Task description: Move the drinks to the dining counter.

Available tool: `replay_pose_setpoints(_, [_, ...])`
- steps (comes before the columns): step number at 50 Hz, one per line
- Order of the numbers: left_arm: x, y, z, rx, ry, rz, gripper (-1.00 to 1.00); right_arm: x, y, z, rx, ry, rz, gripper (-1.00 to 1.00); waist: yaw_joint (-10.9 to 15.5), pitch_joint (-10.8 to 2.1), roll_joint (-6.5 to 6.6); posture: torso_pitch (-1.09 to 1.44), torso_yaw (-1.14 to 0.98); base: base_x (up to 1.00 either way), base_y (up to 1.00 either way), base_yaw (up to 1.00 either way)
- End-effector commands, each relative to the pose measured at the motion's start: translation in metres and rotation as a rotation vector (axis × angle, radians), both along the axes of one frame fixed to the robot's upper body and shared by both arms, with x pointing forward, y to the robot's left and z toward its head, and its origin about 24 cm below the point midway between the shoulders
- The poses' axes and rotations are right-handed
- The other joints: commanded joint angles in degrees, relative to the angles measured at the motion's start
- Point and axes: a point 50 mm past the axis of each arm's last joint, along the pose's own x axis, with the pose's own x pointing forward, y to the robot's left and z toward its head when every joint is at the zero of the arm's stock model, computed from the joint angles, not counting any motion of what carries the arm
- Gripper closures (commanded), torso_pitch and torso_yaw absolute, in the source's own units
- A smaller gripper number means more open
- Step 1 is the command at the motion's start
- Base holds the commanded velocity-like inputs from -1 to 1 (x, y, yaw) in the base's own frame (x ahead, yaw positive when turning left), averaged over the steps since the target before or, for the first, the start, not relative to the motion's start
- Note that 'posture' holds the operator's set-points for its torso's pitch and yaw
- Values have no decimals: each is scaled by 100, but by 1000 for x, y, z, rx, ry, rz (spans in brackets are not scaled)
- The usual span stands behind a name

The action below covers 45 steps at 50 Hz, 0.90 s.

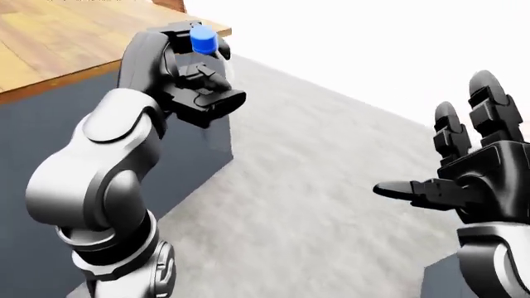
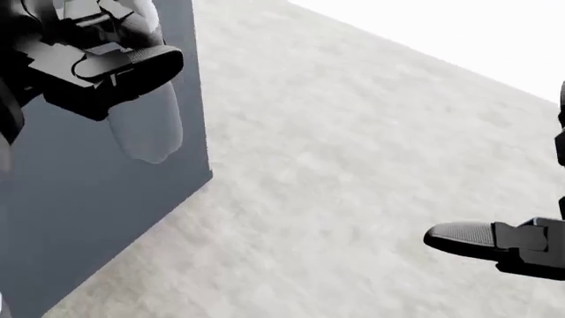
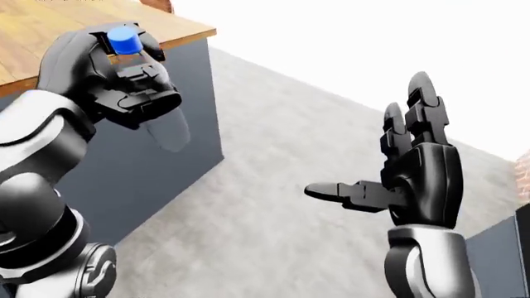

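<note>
left hand [image 3: 132, 93] raised at upper left of the eye views, fingers [image 3: 153, 102] wrapped round a clear bottle [image 3: 169, 133] with a blue cap [image 3: 124, 41]. cap sticks up above the hand, see-through body hangs below the fingers; in the head view the bottle's lower end shows pale against the grey side of the table [image 1: 50, 37]. bottle held roughly upright, slight tilt. it's in the air, not resting on anything, beside the table's corner as seen in the eye views. whether it overlaps the wooden top or sits just off the edge, can't tell.

table has a wood plank top and dark blue-grey side panels, fills upper left of both eye views. a small reddish-brown thing sits at the top edge by the table's far end, too cropped to tell what.

right hand [image 3: 414, 180] at right of the views, empty, fingers spread wide, two pointing up and the thumb [image 3: 331, 191] sticking out toward view left. well apart from the bottle and the table. in the head view only the thumb tip and a bit of the hand show at the right edge.

floor [image 1: 315, 186] is grey speckled, runs diagonally to a white background at upper right. a dark blue-grey block [image 3: 497, 254] shows at the bottom right corner of the right-eye view, partly behind the right forearm.
</note>
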Motion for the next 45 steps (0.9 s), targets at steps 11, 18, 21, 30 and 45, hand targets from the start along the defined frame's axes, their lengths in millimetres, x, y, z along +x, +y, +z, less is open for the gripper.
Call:
replay_pose_setpoints(11, [-13, 3, 25, -8, -127, 7, 100, -6, 2, 11, -16, -73, 7, -100, -13, -257, 297, 0, 0, 36, 0, 100])
replay_pose_setpoints(18, [-14, 1, 28, -5, -134, 1, 100, -8, -1, 13, -17, -80, 3, -100, 177, -220, 554, 0, 0, 36, 0, 100])
replay_pose_setpoints(21, [-16, 1, 28, -5, -134, 0, 100, -8, -1, 14, -18, -82, 3, -100, 202, -156, 409, 0, 0, 36, 0, 100])
replay_pose_setpoints(30, [-16, 1, 28, -16, -132, -9, 100, -7, 1, 13, -25, -83, 1, -100, 17, -183, -12, 0, 0, 36, 0, 100])
replay_pose_setpoints(45, [-17, 0, 27, -12, -133, -8, 100, -7, 1, 13, -25, -88, 5, -100, 124, -219, 631, 0, 0, 36, 0, 100])
